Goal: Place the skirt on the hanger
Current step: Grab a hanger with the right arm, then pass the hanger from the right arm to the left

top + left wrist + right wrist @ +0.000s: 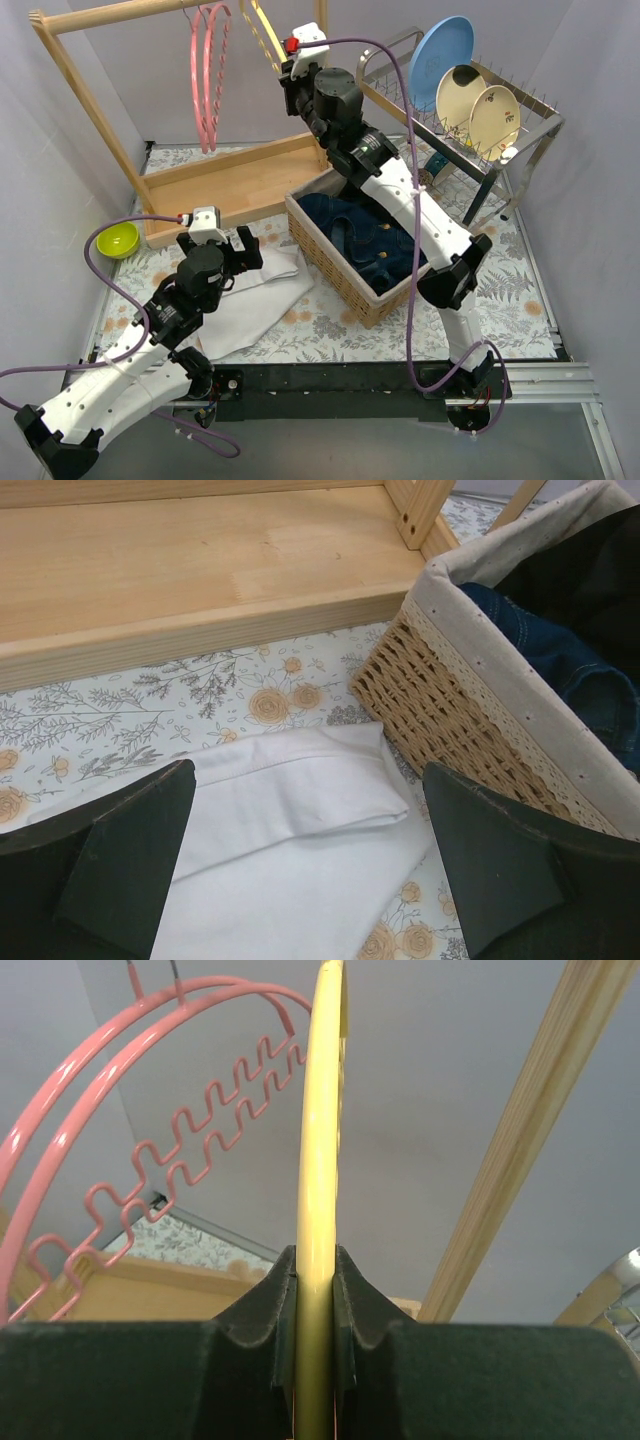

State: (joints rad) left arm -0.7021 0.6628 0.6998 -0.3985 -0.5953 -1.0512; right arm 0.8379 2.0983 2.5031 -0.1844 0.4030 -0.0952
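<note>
In right pincer [314,1278], yellow hanger [322,1110].

white skirt [262,295], yellow hanger [322,1160], 2 pink hangers [208,80], floral tablecloth [330,335]

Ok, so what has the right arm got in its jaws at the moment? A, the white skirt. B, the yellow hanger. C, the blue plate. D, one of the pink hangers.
B: the right wrist view shows the right jaws pinched onto the yellow hanger, its rod running up between them.
</note>
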